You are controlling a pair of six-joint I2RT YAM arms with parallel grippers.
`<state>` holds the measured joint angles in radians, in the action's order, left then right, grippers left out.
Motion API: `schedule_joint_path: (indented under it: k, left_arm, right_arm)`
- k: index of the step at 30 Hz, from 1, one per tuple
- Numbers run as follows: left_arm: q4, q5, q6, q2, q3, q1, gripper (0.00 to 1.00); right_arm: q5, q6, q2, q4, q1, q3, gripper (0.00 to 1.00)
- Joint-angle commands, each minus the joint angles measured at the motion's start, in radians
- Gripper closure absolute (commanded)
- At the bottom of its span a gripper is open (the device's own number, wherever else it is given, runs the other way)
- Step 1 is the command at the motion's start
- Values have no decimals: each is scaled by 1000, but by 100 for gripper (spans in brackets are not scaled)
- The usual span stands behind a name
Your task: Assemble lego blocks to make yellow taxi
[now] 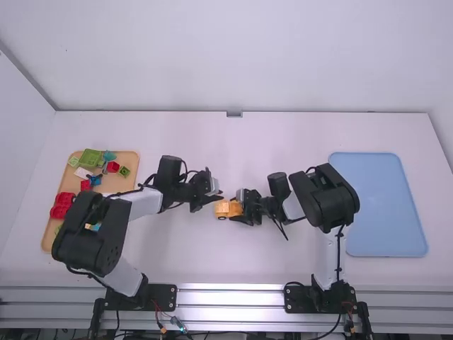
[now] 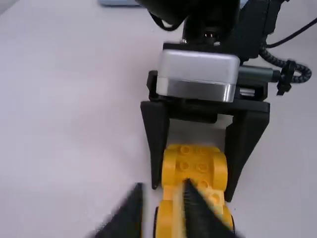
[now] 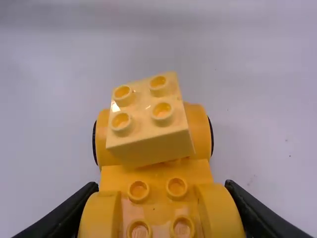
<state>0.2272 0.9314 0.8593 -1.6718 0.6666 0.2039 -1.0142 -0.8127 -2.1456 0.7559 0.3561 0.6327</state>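
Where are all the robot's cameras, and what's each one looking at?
High view: above and behind the left arm and right arm, facing forward and down at the table.
Left wrist view: on the left wrist, facing the right gripper and yellow car; the left gripper looks blurry.
Right wrist view: on the right wrist, facing the car and pale yellow block.
Both wrist views share the car and right gripper.
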Motion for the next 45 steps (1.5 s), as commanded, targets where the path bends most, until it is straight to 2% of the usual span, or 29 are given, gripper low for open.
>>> schedule_joint_path:
  k: [1, 16, 22, 29, 33, 45]
  left_arm:
    - [-10, -7, -18, -41, -6, 12, 98]
    - [55, -6, -40, -172, -6, 18, 98]
    - [55, -58, -44, -155, -6, -13, 98]
    - [58, -53, -83, -40, -6, -49, 98]
    - [39, 21, -103, 11, -6, -33, 98]
    - [17, 96, -64, -98, -6, 31, 98]
  right_arm:
    - [16, 18, -14, -6, -2, -5, 47]
    - [16, 27, -14, -7, -2, -5, 48]
    - [16, 28, -14, -7, -2, -5, 48]
    - [19, 28, -14, -8, -2, -5, 48]
    - [19, 28, -14, -8, -2, -4, 48]
    - [16, 31, -14, -4, -2, -5, 48]
